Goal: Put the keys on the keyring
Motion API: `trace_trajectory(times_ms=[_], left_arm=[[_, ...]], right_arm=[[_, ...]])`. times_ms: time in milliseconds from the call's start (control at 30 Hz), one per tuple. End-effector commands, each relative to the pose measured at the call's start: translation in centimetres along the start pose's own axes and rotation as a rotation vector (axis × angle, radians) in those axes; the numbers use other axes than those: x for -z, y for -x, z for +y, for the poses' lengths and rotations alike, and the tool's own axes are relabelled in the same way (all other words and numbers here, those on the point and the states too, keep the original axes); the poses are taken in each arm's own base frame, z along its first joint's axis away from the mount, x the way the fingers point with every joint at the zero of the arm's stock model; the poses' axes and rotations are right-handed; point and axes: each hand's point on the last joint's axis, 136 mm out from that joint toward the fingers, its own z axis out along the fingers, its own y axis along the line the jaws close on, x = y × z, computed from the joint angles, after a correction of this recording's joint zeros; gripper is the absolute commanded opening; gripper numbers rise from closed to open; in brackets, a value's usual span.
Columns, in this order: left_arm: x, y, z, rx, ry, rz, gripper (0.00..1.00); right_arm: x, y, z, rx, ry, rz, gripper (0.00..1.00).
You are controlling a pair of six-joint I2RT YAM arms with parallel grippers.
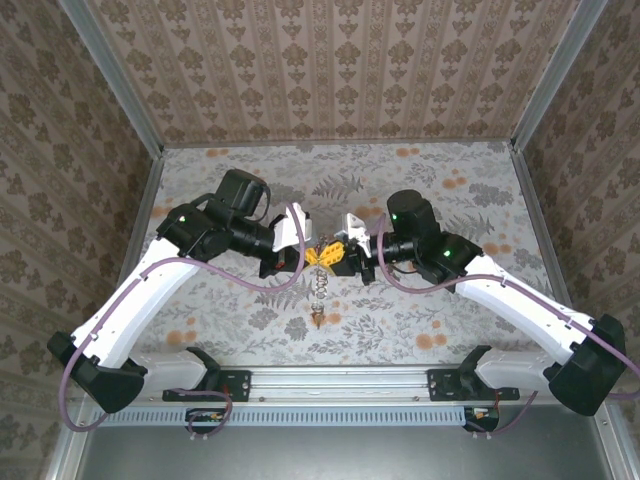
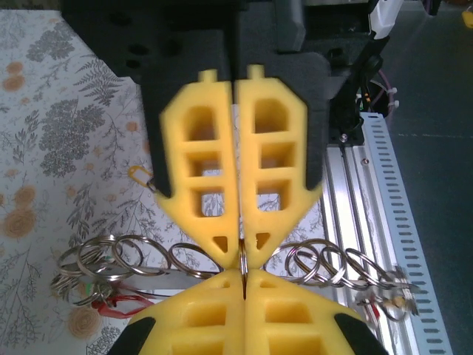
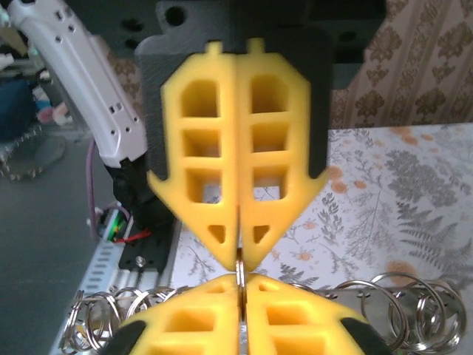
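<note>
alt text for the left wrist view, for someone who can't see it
Two shut yellow hands meet tip to tip, the right hand at top and the left hand at bottom, both pinching a thin metal ring edge-on. Linked rings trail to either side above a floral tablecloth.

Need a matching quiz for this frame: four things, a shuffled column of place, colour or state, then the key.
Things
1. left gripper
2. keyring
3. red tag
4. table

Place, colour or state
A. covered in a floral pattern
B. low on the left of the left wrist view, under a cluster of rings
C. shut, tip to tip with the right gripper
D. thin metal, seen edge-on, pinched where both grippers' tips meet

Pairs: 1-C, 2-D, 3-B, 4-A
</note>
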Motion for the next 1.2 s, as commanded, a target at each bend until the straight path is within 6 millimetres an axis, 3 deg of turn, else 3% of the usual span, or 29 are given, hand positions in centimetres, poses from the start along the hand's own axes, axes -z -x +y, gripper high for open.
trace_trajectory(times_ms=[0, 133, 233, 333, 767, 1167], left_arm=[[0.4, 1.6, -0.5, -0.063, -0.012, -0.061, 0.00], [0.6, 1.6, -0.7, -0.056, -0.001, -0.094, 0.00], [1.4, 1.7, -0.8, -0.042, 0.033, -0.192, 0.22], [2.2, 2.1, -0.9, -0.031, 0.059, -0.315, 0.30], [3.5, 4.5, -0.7, -0.091, 0.089, -0.503, 0.30], [3.4, 5.7, -0.4, -0.114, 0.070, -0.562, 0.26]], right_arm=[[0.2, 1.1, 0.5, 0.026, 0.020, -0.013, 0.00], [0.9, 1.9, 0.4, 0.053, -0.013, -0.067, 0.00], [2.1, 3.3, 0.0, 0.053, -0.053, -0.182, 0.00], [3.0, 4.7, 0.0, 0.044, -0.064, -0.285, 0.00], [4.3, 7.1, 0.9, 0.010, -0.020, -0.530, 0.00], [3.8, 7.3, 1.1, -0.005, 0.011, -0.568, 0.00]])
